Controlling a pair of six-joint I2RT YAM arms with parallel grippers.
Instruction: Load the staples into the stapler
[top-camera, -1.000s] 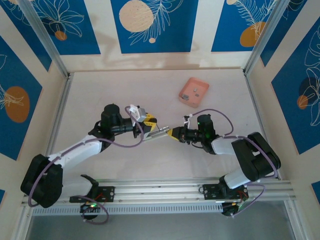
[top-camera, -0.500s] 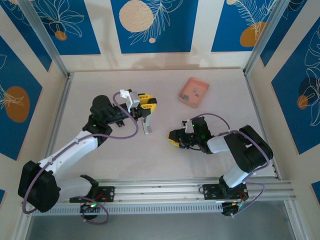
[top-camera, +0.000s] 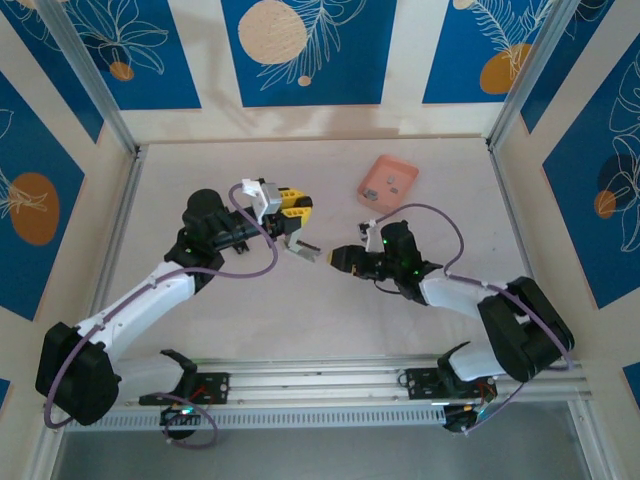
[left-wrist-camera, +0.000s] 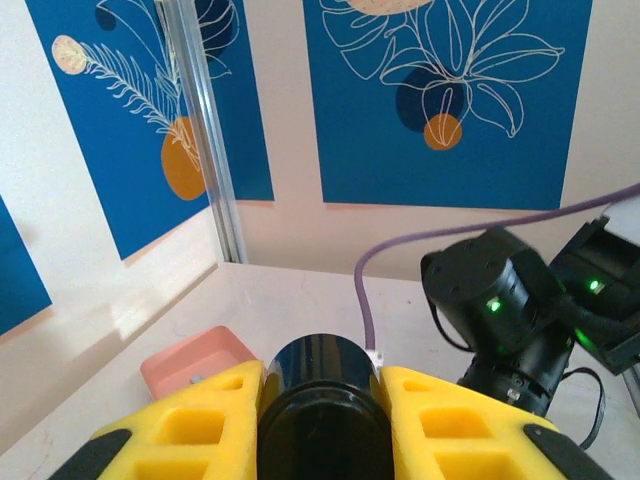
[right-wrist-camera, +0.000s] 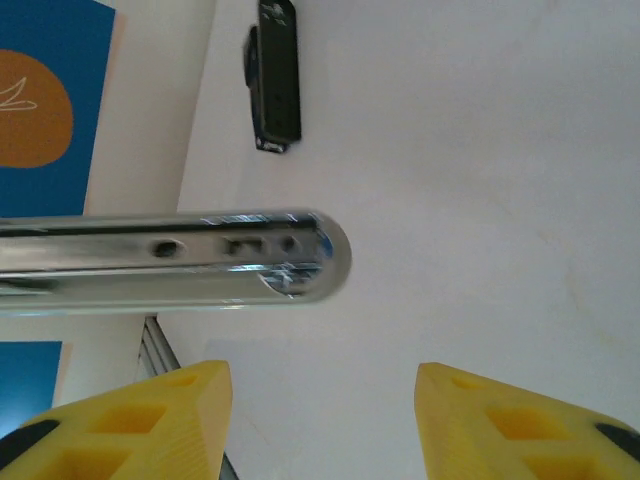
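- Top: stapler (top-camera: 301, 248) is gripped by the left hand (top-camera: 292, 222); right hand (top-camera: 338, 258) is held parted just beside it. Staples (top-camera: 391, 182) are seen in the pink tray (top-camera: 375, 206) (well apart).
- Left wrist: fingers (left-wrist-camera: 200, 425) are clamped on a black rounded part (left-wrist-camera: 320, 390).
- Right wrist: chrome rail (right-wrist-camera: 170, 262) is seen ahead of parted, empty fingers (right-wrist-camera: 130, 415).

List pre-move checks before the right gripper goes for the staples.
1. Left gripper clamped on black rounded part of the stapler: ok.
2. Right gripper open, nothing between its jaws: ok.
3. Tiny grey staples lying in shallow pink rectangular tray: ok.
4. Bar's rounded end apart from right gripper, per the right wrist view: ok.
5. Bar's loading channel open to take staples: cannot tell.
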